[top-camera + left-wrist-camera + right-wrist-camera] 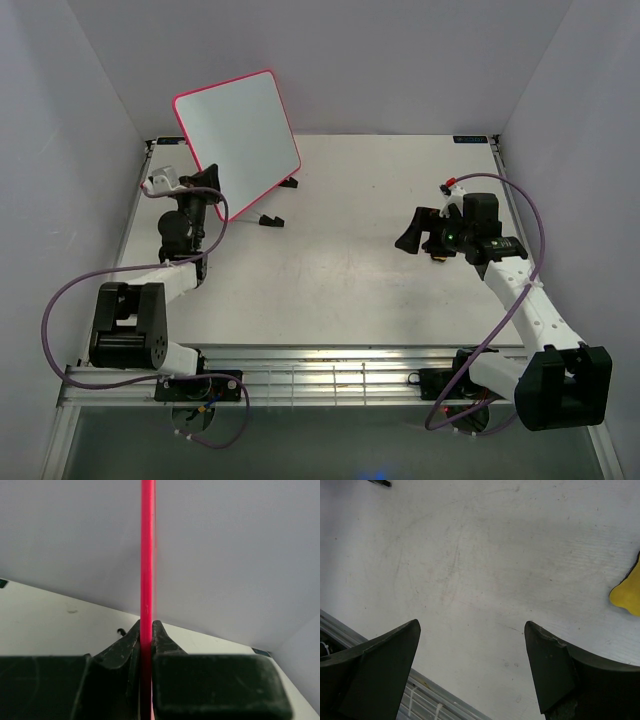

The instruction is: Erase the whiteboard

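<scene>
Whiteboard (240, 125) is held tilted at 11 o'clock on the table (350, 270), its pink edge clamped by the left gripper (146, 632). Right gripper (470, 645) is seen spread apart at 3 o'clock, with a yellow sponge (629, 592) nearby.

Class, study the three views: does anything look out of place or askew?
The whiteboard stands tilted at the far left, not flat, its pink edge clamped in the left gripper. Its face looks blank. The right gripper is open over the table, a yellow sponge lying unheld beside it.
</scene>
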Robot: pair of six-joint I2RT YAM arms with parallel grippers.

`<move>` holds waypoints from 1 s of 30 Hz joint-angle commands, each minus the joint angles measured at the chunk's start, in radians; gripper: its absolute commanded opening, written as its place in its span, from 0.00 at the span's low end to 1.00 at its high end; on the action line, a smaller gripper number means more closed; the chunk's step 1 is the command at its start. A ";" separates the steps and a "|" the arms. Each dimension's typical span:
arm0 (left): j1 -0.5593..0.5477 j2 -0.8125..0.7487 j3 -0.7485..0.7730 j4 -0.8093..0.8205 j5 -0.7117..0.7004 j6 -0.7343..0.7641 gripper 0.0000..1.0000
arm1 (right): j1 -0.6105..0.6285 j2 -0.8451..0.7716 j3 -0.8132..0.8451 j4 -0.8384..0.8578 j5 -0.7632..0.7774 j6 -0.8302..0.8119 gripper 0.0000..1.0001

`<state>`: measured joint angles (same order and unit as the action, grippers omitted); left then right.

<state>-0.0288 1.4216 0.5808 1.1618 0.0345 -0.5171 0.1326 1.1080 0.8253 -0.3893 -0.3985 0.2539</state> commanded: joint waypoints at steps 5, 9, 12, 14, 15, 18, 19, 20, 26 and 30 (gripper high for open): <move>0.010 -0.026 -0.079 0.401 -0.091 0.037 0.00 | 0.016 0.000 0.041 0.023 -0.003 -0.010 0.90; 0.010 -0.070 -0.159 0.435 -0.108 0.064 0.00 | 0.019 -0.005 0.041 0.026 -0.007 -0.008 0.90; 0.010 -0.069 -0.211 0.473 -0.127 0.124 0.00 | 0.022 -0.013 0.034 0.032 -0.011 -0.005 0.90; 0.010 -0.047 -0.236 0.486 -0.122 0.156 0.00 | 0.025 -0.017 0.026 0.036 -0.017 -0.004 0.90; 0.010 -0.038 -0.240 0.489 -0.122 0.179 0.00 | 0.025 -0.025 0.018 0.043 -0.016 -0.004 0.90; 0.010 -0.009 -0.265 0.496 -0.075 0.226 0.00 | 0.025 -0.033 0.008 0.049 -0.013 -0.005 0.90; 0.010 -0.004 -0.269 0.495 -0.064 0.230 0.00 | 0.025 -0.033 0.006 0.050 -0.014 -0.007 0.90; 0.010 0.003 -0.277 0.496 -0.041 0.238 0.00 | 0.025 -0.034 0.003 0.052 -0.016 -0.007 0.90; 0.010 0.019 -0.341 0.503 -0.042 0.288 0.00 | 0.025 -0.045 -0.014 0.070 -0.034 -0.005 0.90; 0.010 0.022 -0.383 0.503 -0.042 0.333 0.00 | 0.025 -0.050 -0.031 0.096 -0.052 -0.002 0.90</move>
<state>-0.0292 1.4193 0.2432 1.4788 -0.0090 -0.4068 0.1528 1.0813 0.8059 -0.3508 -0.4183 0.2543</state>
